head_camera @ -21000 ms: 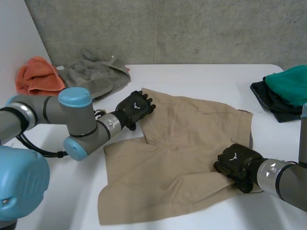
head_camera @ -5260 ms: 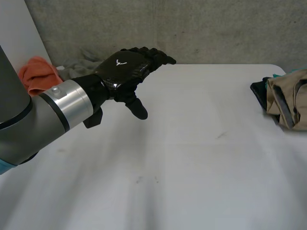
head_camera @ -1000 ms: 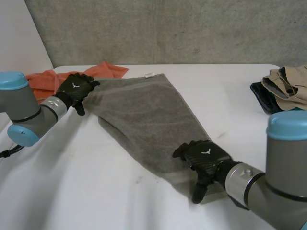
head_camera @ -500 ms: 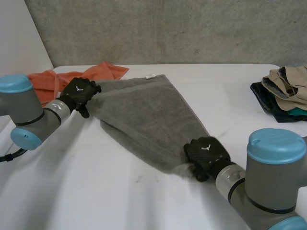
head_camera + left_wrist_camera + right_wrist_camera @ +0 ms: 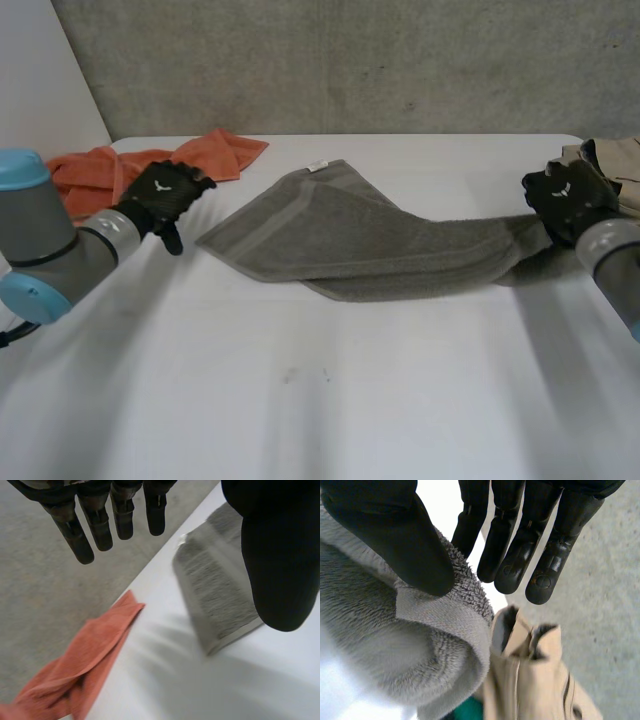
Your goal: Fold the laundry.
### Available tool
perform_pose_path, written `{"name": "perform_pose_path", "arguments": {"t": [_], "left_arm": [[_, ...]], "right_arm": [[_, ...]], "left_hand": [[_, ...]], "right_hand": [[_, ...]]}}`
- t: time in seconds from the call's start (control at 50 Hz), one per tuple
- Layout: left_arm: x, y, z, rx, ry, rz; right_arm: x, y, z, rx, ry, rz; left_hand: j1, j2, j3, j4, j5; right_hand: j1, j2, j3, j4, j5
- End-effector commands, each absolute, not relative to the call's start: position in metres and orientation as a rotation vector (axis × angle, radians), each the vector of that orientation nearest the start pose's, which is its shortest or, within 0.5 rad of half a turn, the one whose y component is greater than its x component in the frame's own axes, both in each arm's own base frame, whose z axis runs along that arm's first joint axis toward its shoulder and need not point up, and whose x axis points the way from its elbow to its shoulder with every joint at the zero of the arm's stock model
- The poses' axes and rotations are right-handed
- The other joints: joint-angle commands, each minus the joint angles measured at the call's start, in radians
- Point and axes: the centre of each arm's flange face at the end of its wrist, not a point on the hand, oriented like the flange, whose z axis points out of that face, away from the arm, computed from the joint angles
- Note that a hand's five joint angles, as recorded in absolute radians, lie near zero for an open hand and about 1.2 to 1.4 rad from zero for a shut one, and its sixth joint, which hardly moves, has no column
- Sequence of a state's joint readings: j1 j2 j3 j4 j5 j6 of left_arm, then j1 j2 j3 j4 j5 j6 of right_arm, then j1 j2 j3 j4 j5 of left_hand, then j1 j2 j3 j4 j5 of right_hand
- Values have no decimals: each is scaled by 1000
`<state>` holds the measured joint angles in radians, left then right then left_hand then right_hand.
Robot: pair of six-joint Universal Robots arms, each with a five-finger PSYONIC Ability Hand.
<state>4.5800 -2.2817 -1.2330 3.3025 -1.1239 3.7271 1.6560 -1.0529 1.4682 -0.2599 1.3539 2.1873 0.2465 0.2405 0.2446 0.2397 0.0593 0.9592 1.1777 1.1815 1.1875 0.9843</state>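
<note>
Evidently the grey towel point(image 5: 350, 245) is soft, thick and limp: it lies loosely doubled across the white table point(image 5: 330, 400), one end pinched between the thumb and fingers of the right hand point(image 5: 565, 195), beside the beige garment point(image 5: 620, 165). The left hand point(image 5: 165, 188) hangs open and empty just beside the opposite end. Judged light but floppy, the towel is best taken at its corners along the hemmed edge.

This looks like a robotics lab: bare concrete wall point(image 5: 350, 60) behind a plain white table point(image 5: 330, 410), grey robot arms point(image 5: 60, 255) with light-blue caps reaching over it, an orange cloth point(image 5: 95, 168) heaped at its far left corner.
</note>
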Motion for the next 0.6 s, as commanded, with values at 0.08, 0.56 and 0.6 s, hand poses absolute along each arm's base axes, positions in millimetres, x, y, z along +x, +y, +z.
{"name": "perform_pose_path", "arguments": {"t": [0.08, 0.56, 0.6], "left_arm": [[-261, -369, 144, 1414, 2142, -2032], [-296, -365, 108, 1578, 2160, -2040], [-296, -366, 107, 1578, 2159, -2042]], "right_arm": [[198, -419, 160, -1560, 2102, -2357], [187, -341, 184, -1219, 2257, -2176], [188, -338, 184, -1228, 2250, -2167]], "left_hand": [[8, 14, 10, 15, 21], [249, 255, 251, 256, 261], [261, 267, 262, 267, 273]], "right_hand": [[-27, -245, -249, -255, -227], [-785, -1003, -1007, -1013, -984], [-785, -1003, -1007, -1013, -984]]}}
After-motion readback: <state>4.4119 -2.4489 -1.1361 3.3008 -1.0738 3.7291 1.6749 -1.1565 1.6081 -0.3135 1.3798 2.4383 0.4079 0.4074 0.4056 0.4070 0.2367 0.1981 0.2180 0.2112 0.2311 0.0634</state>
